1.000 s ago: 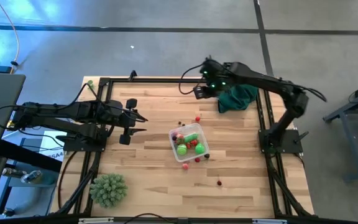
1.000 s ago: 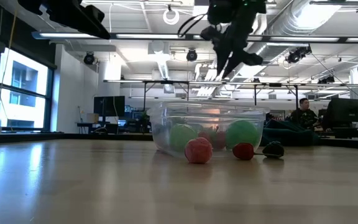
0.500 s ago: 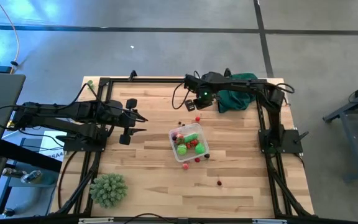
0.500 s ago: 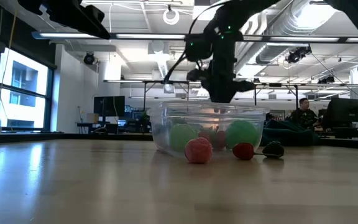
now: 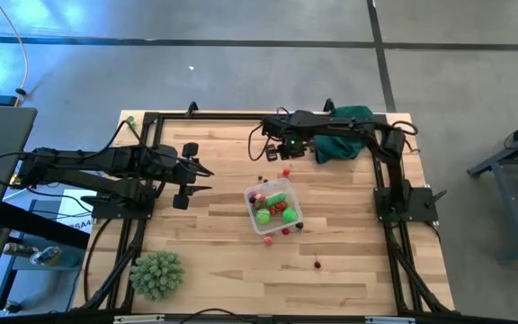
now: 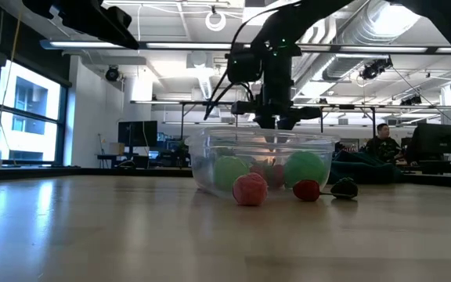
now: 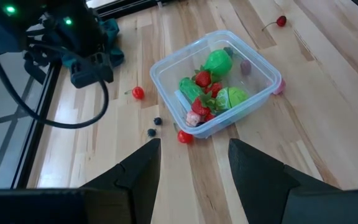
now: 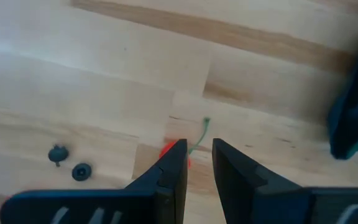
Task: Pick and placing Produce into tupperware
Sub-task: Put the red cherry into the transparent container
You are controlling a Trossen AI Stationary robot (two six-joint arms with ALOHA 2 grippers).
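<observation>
On the left side of the wooden table (image 5: 205, 234), the left gripper (image 5: 190, 175) waits above the boards, level with the tupperware's far end, its jaws standing wide apart with nothing between them. Near the table's front left corner sits a spiky pale-green ball (image 5: 156, 274).

Toward the middle lies the tupperware (image 5: 273, 206), a clear rounded box set at a slant. Inside it are bright green pieces (image 7: 219, 63) and red strawberry-like pieces (image 7: 202, 79). In the left wrist view a red berry (image 7: 184, 137) lies against the box's outer wall, two small dark berries (image 7: 154, 126) sit just beside it on the boards, and a red cherry-like piece (image 7: 138, 93) lies farther off toward the right arm. In the low view a red ball (image 6: 250, 189), a smaller red piece (image 6: 306, 189) and a dark piece (image 6: 344, 187) rest on the table in front of the box.

Right of that, the right gripper (image 5: 277, 147) is low over the table near its far edge. Its jaws are only slightly apart, and a red stemmed berry (image 8: 171, 151) shows partly hidden behind one finger; whether they touch it cannot be told. A dark green cloth (image 5: 342, 135) lies bunched at the far right corner.
</observation>
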